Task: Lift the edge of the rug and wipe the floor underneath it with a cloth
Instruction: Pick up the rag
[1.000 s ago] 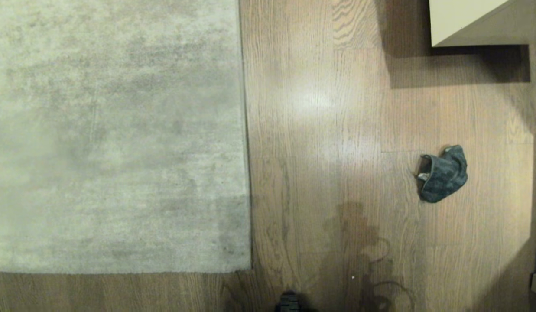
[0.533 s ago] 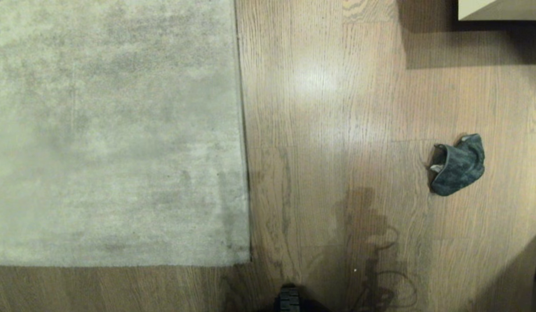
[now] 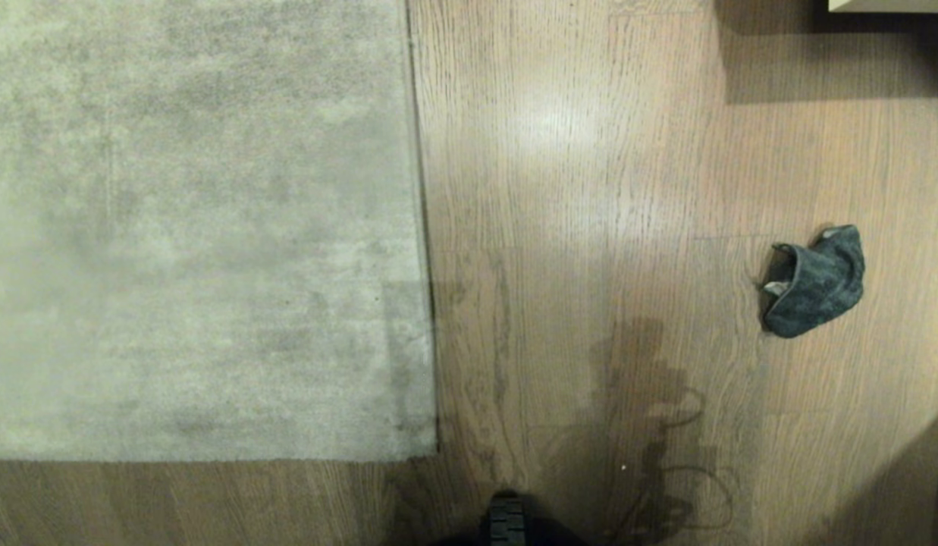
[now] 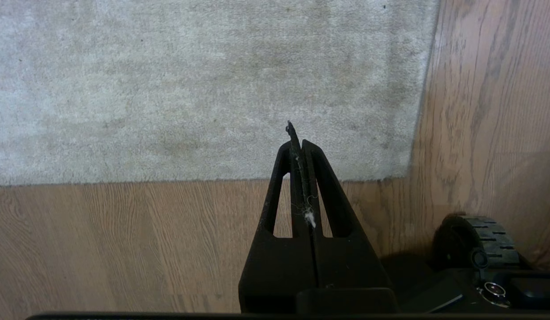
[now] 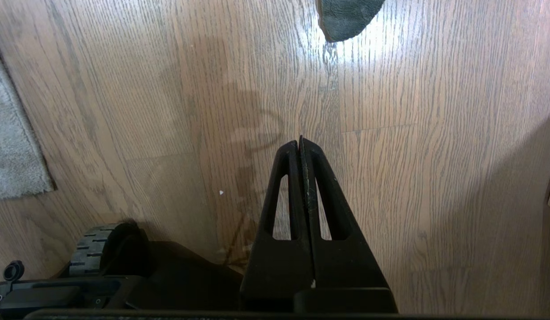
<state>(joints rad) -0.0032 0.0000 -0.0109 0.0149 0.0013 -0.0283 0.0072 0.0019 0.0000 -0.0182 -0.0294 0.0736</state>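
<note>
The pale grey-beige rug (image 3: 196, 227) lies flat on the left. Its rug edge (image 3: 417, 227) runs straight away from me, and a second border crosses near me, meeting it at a corner. Brown wood-grain floor (image 3: 575, 227) fills the rest. The dark grey-teal cloth (image 3: 816, 282) lies crumpled on the floor at the right, far from the rug. Neither arm shows in the head view. My left gripper (image 4: 297, 141) is shut and empty, hanging over the rug's near border (image 4: 168, 181). My right gripper (image 5: 300, 141) is shut and empty above bare floor, with the cloth (image 5: 346, 15) well ahead of it.
A pale piece of furniture (image 3: 889, 4) casts a shadow at the top right corner. My base's wheel (image 3: 506, 523) shows at the bottom middle, and again in the wrist views (image 4: 483, 235) (image 5: 92, 251). A small white speck (image 3: 624, 468) lies on the floor.
The whole head picture has shifted, so the camera moved: the furniture slid almost out at the top and the cloth drifted right and up. Rug and cloth lie as before.
</note>
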